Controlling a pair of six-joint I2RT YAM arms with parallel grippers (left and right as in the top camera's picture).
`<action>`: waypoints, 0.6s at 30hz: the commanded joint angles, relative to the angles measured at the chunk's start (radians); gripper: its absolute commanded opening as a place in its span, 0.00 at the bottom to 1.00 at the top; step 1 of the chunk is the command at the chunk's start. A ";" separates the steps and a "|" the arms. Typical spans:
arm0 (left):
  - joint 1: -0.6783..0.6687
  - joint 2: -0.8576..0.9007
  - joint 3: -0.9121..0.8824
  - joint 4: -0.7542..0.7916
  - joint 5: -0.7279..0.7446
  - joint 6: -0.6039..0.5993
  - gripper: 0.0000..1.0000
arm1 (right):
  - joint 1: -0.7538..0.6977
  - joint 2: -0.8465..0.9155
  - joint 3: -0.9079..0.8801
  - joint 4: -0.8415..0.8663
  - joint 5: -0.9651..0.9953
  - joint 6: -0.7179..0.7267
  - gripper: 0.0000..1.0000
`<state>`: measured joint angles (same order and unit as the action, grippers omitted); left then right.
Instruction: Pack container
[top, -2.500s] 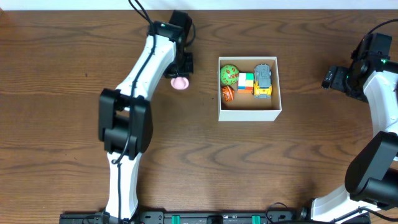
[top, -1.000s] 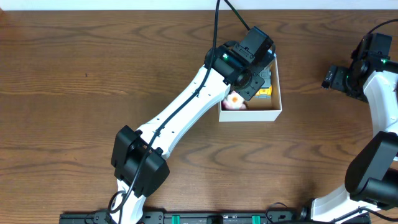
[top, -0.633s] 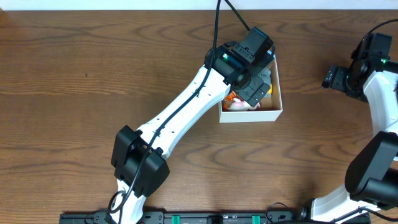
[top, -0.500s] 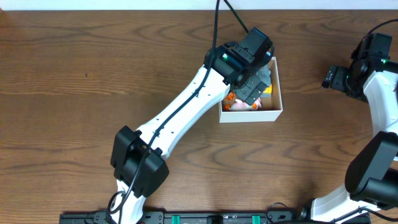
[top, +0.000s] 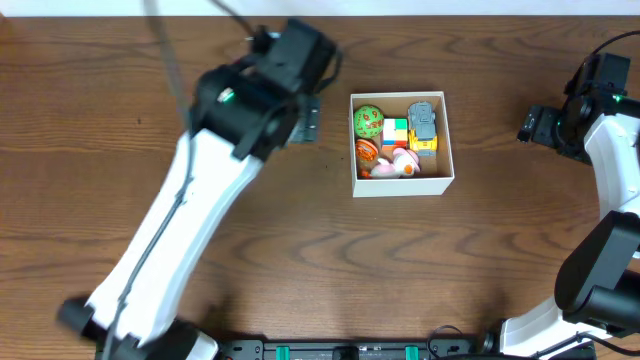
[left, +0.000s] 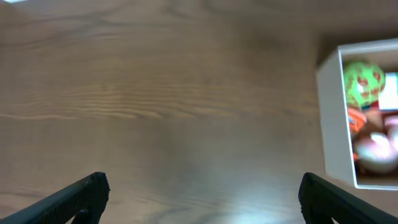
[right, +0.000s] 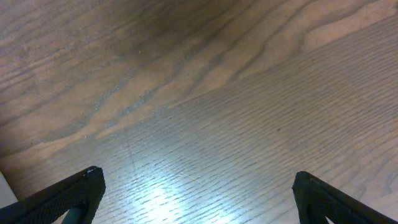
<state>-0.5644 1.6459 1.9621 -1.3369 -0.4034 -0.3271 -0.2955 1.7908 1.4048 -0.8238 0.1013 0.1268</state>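
The container (top: 400, 184), a white-walled open box, sits right of the table's middle. It holds a green ball (top: 369, 120), a coloured cube (top: 396, 132), a grey and yellow truck (top: 424, 128), an orange toy (top: 366, 152) and a pink toy (top: 396, 166). My left gripper (top: 307, 120) hovers open over bare wood just left of the box, motion-blurred. In the left wrist view the gripper (left: 202, 199) is empty, with the container (left: 329, 118), the ball (left: 364, 81) and the pink toy (left: 376, 149) at the right edge. My right gripper (top: 535, 125) stands open and empty at the far right.
The right wrist view shows only bare wood grain between the open right gripper (right: 199, 199) and the frame's top. The left arm (top: 200, 210) stretches diagonally from the front edge toward the box. The right arm (top: 610, 200) runs along the table's right edge.
The left gripper opened over the box and left the pink toy inside. It then pulled back out to the left. The right arm has not moved.
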 joint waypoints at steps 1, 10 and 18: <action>-0.009 -0.121 -0.127 0.037 -0.069 -0.060 0.98 | -0.005 0.005 -0.003 0.001 -0.001 0.018 0.99; -0.009 -0.629 -0.764 0.446 0.042 -0.075 0.98 | -0.005 0.005 -0.003 0.001 -0.001 0.018 0.99; -0.009 -0.873 -1.036 0.605 0.055 -0.165 0.98 | -0.005 0.005 -0.003 0.001 -0.001 0.018 0.99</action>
<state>-0.5728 0.8047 0.9707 -0.7372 -0.3607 -0.4389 -0.2955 1.7908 1.4048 -0.8238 0.1009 0.1272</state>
